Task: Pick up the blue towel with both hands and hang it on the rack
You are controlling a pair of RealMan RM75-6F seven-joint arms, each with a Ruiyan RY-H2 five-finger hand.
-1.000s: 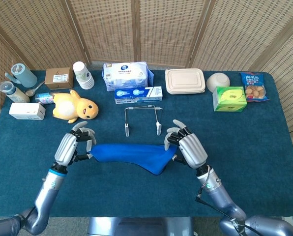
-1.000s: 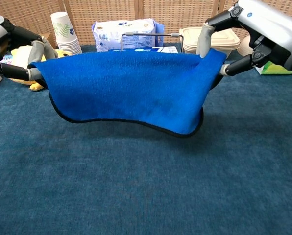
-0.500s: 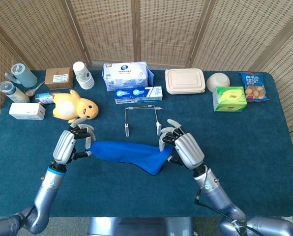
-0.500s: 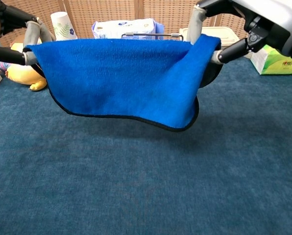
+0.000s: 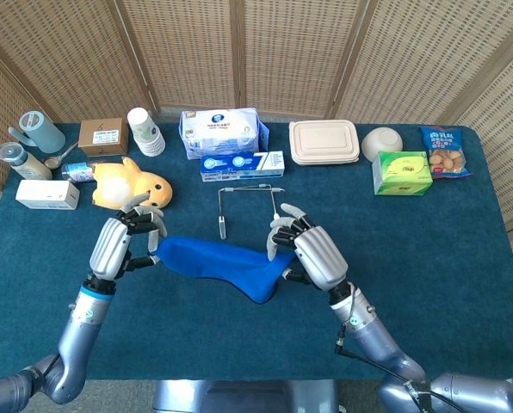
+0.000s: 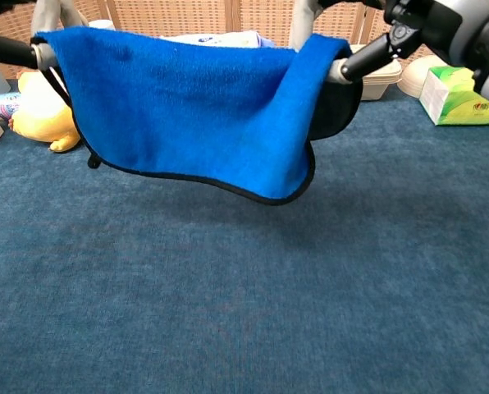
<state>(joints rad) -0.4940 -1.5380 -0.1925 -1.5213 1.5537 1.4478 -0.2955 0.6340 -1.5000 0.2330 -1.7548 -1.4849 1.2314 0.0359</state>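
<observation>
Since a second ago the blue towel (image 5: 218,261) rides higher, toward the rack (image 5: 249,205), gripped by left robot hand (image 5: 119,245) and right robot hand (image 5: 310,255); keep it taut and level.

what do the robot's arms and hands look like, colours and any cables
Both hands, left hand and right hand, have silver-grey backs and light grey fingers with black links. The forearms are metallic blue-grey with a small green-marked wrist ring. A thin black cable runs along the right forearm.
</observation>
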